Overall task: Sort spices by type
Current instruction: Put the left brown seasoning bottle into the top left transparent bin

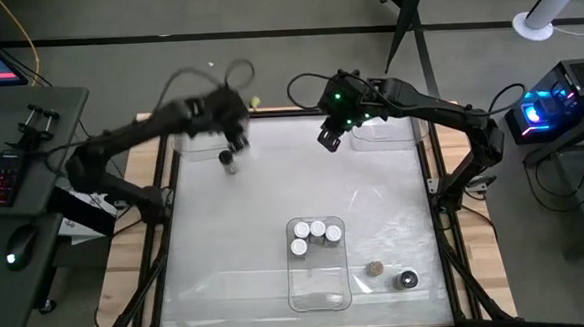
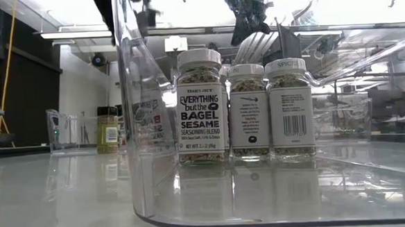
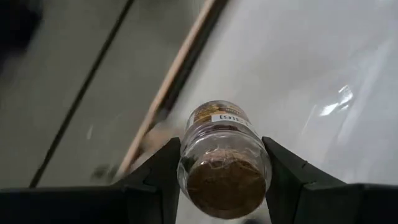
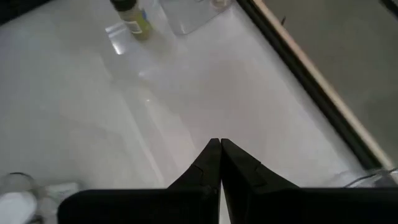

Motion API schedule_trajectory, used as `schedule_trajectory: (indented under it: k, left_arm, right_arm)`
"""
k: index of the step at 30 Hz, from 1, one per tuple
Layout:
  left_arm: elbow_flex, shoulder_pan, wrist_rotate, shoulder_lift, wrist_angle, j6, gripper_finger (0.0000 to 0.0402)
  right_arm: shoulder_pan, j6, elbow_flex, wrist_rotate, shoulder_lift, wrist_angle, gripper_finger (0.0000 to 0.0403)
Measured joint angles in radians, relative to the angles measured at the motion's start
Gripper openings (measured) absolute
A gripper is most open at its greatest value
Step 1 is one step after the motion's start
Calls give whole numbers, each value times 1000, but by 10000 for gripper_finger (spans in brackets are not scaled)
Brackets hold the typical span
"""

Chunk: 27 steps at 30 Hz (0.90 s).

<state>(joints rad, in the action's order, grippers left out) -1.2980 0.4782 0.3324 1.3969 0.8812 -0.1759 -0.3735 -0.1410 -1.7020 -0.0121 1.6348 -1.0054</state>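
Holding one spice jar [image 3: 224, 158] between my left jaws, I have it clamped by its clear sides, its tan-brown end facing the wrist camera and a pale label on its wall. My left gripper [image 1: 233, 147] hangs over the far left part of the tabletop [image 1: 236, 237], and in the high view the jar [image 1: 228, 161] shows just below it; it is held well clear of the tabletop. My right gripper [image 1: 329, 138] waits over the far middle of the tabletop, jaws pressed fully together on nothing.

Progress, as I judge it: partly done. Four white-capped jars [image 1: 313, 234] stand grouped at the far end of a clear rectangular tray [image 1: 319, 294] near the front middle. In the low view three of them show upright, one labelled as everything bagel sesame seasoning [image 2: 201, 104]. To the right of that tray, two jars rest loose on the tabletop: a tan-capped one [image 1: 375, 268] and a dark-capped one [image 1: 407, 279]. These, and the jar in my left jaws, remain to be sorted. Another clear tray [image 1: 380, 129] lies at the far edge; its contents I cannot make out
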Motion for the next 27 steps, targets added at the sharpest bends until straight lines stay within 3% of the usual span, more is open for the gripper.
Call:
schedule_trajectory:
  k: [5, 10, 18, 27]
  left_arm:
    - [-156, 253, -72, 126, 262, -46, 145]
    - [-125, 417, -120, 189, 298, -90, 145]
    - [-19, 486, -134, 302, 188, -29, 145]
    - [-8, 497, -99, 383, 83, 105, 148]
  right_arm:
    - [6, -76, 0, 26, 1, -4, 0]
    - [29, -132, 0, 23, 2, -3, 0]
    - [60, -205, 0, -44, 2, 1, 0]
    - [60, -245, 0, -48, 2, 5, 0]
